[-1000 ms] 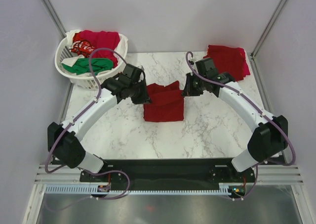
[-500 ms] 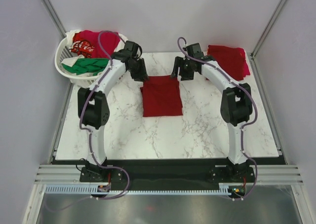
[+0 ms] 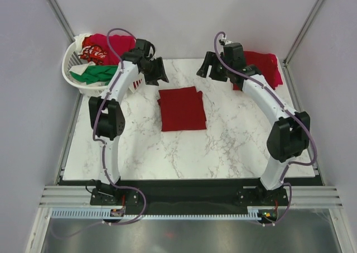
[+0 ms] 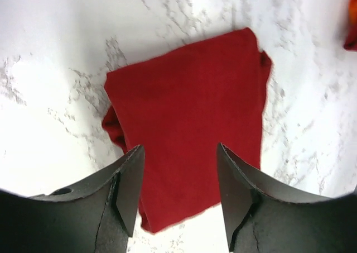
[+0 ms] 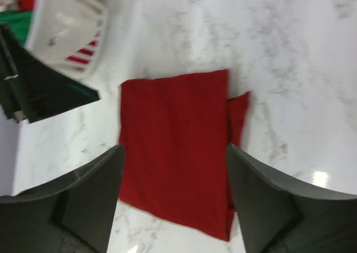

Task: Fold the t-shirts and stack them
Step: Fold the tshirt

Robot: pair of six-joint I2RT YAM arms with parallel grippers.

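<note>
Your left hand (image 3: 158, 73) is open - fingers spread wide, nothing between them - and it hangs in the air above the far left corner of the folded dark red shirt (image 3: 181, 109). Over on the other side, your right hand (image 3: 207, 70) is open too, fingers apart and holding nothing, poised above the far right corner of that same shirt.

The shirt itself lies flat on the marble counter (image 3: 240, 135), a neat rectangle in the middle of the far half, touched by neither hand. Through both wrist cameras you look straight down at it between the fingers; a small bit of an under-layer peeks out along one long edge.

Off in the far right corner of the counter sits a pile of dark red shirts (image 3: 266, 67), just behind your right arm and well apart from the folded one.

At the far left corner stands the white basket (image 3: 72, 81). A red shirt (image 3: 114, 43) is heaped at its back and a green shirt (image 3: 101, 73) is draped at the front - your left arm reaches up right beside it.
</note>
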